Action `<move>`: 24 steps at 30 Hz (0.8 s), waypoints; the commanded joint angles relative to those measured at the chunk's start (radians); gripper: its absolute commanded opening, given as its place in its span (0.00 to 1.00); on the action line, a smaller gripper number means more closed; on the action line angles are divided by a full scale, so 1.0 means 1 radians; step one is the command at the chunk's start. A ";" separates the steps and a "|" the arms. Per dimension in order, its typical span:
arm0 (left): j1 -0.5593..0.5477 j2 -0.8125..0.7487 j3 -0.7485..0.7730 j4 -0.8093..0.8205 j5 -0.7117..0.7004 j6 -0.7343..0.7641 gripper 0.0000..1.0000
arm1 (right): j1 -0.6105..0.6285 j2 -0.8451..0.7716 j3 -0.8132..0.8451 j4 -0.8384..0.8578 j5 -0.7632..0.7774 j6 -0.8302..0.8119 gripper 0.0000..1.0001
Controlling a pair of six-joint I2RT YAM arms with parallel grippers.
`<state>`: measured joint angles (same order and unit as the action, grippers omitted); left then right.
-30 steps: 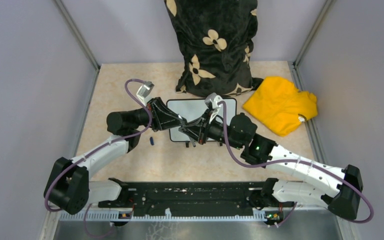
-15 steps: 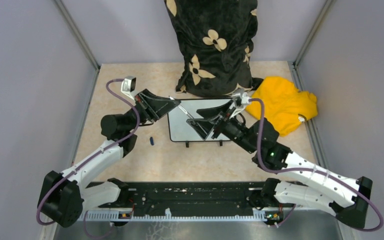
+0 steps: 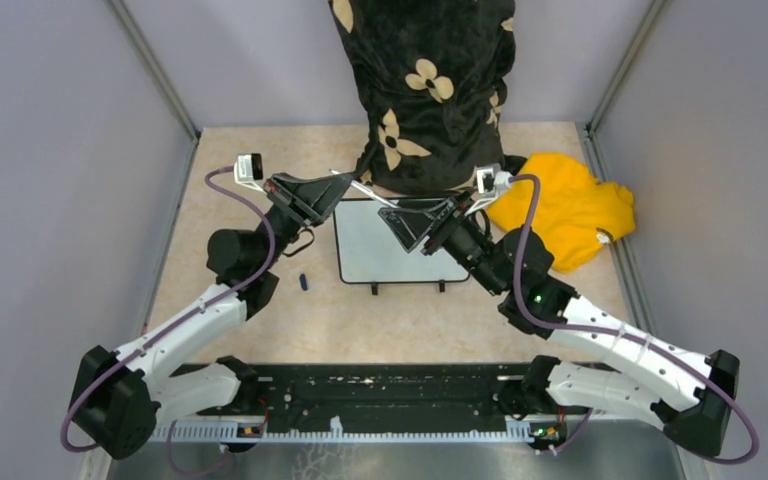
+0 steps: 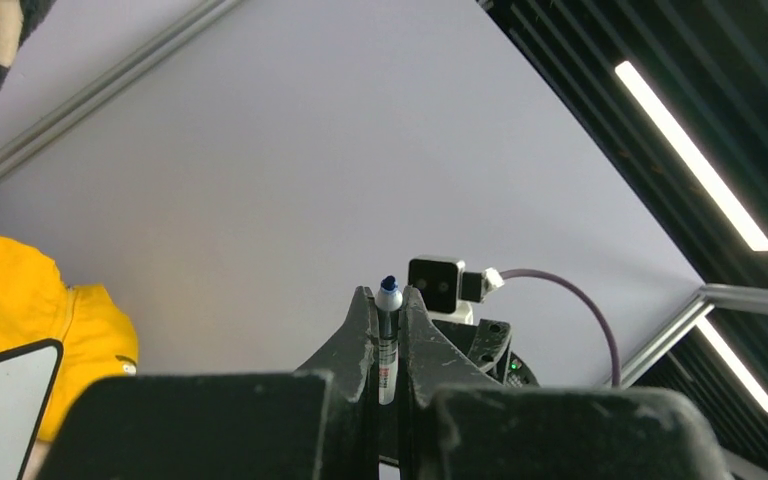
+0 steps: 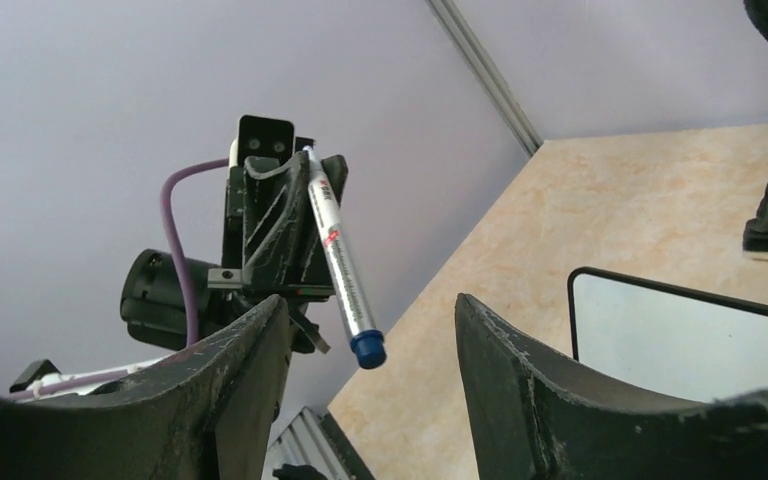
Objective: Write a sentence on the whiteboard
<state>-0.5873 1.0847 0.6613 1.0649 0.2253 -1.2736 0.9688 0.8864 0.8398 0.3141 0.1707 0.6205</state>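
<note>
The whiteboard [image 3: 395, 250] lies flat mid-table on small black feet; its face looks plain white, and no sentence shows on it. My left gripper [image 3: 340, 197] hovers over the board's far left corner, shut on a silver marker [image 3: 365, 192] with blue ends. In the left wrist view the marker [image 4: 388, 345] stands pinched between the fingers, blue tip up. My right gripper [image 3: 400, 222] hangs open over the board's far edge, facing the left one. In the right wrist view the marker [image 5: 340, 260] slants down to just above the gap of my right gripper [image 5: 368, 300], touching neither finger; the board [image 5: 680, 340] lies at the right.
A black cushion with cream flowers [image 3: 425, 90] stands at the back, right behind the board. A yellow cloth [image 3: 560, 210] lies to the board's right. A small blue cap [image 3: 303, 282] rests on the table left of the board. Grey walls enclose three sides.
Both grippers have risen higher over the board and swung toward its far edge. The right gripper, shut a second ago, has opened and drawn back; the left keeps the marker.
</note>
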 commanded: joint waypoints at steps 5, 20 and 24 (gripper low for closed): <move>-0.043 -0.048 -0.024 0.002 -0.173 -0.013 0.00 | -0.037 0.063 0.074 0.131 -0.044 0.077 0.59; -0.080 -0.039 -0.053 0.020 -0.216 -0.030 0.00 | -0.162 0.139 0.066 0.315 -0.358 0.235 0.49; -0.101 -0.048 -0.046 -0.009 -0.282 -0.011 0.00 | -0.165 0.149 0.058 0.348 -0.355 0.254 0.47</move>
<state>-0.6659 1.0470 0.6197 1.0466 0.0135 -1.2911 0.8146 1.0283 0.8726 0.5457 -0.1406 0.8349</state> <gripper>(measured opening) 0.031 0.478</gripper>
